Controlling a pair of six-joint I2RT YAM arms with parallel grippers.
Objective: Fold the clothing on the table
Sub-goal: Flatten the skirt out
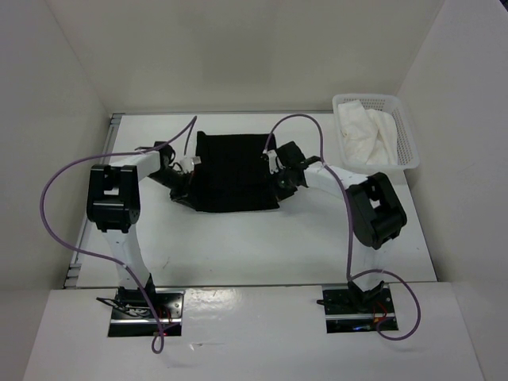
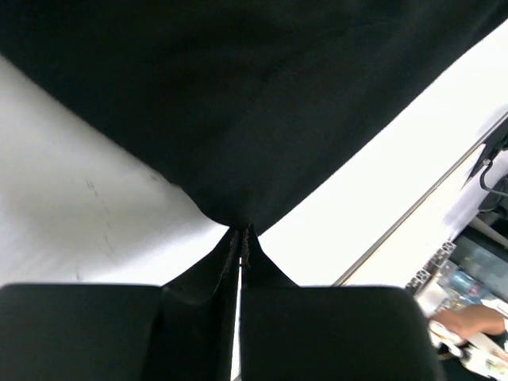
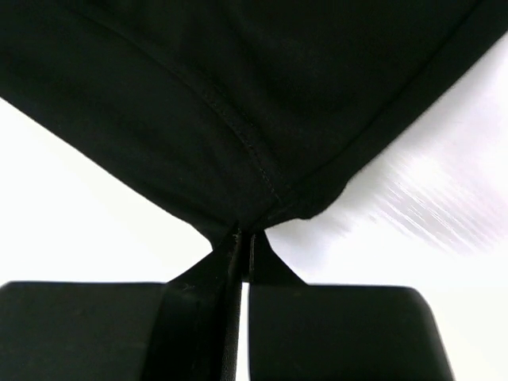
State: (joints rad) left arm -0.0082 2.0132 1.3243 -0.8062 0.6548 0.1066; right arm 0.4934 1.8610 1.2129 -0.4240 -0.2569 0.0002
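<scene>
The black clothing (image 1: 235, 181) lies spread near the middle of the white table (image 1: 262, 246), a little above centre in the overhead view, with an arm reaching in at each side of it. The left gripper (image 1: 187, 184) meets the fabric's left edge towards its lower corner, where the cloth is drawn out into a dark point. The right gripper (image 1: 275, 176) sits against the right edge. From the left wrist, that claw (image 2: 240, 234) has its two fingers pressed together at the lower centre of the frame, nipping a gathered tip of the clothing (image 2: 262, 95); the fabric fans up from there to fill the whole top of the picture, with bare table (image 2: 79, 206) on either side. The right wrist shows much the same. Its claw (image 3: 240, 236) is squeezed onto a puckered bit of the clothing (image 3: 238, 79), a stitched seam runs down to the fingertips, a hemmed edge slants off to the upper right, and white table (image 3: 79, 190) shows at the left. In the upper right of the overhead view a white mesh basket (image 1: 406, 139) holds a crumpled white cloth (image 1: 365, 135), well apart from the black piece.
</scene>
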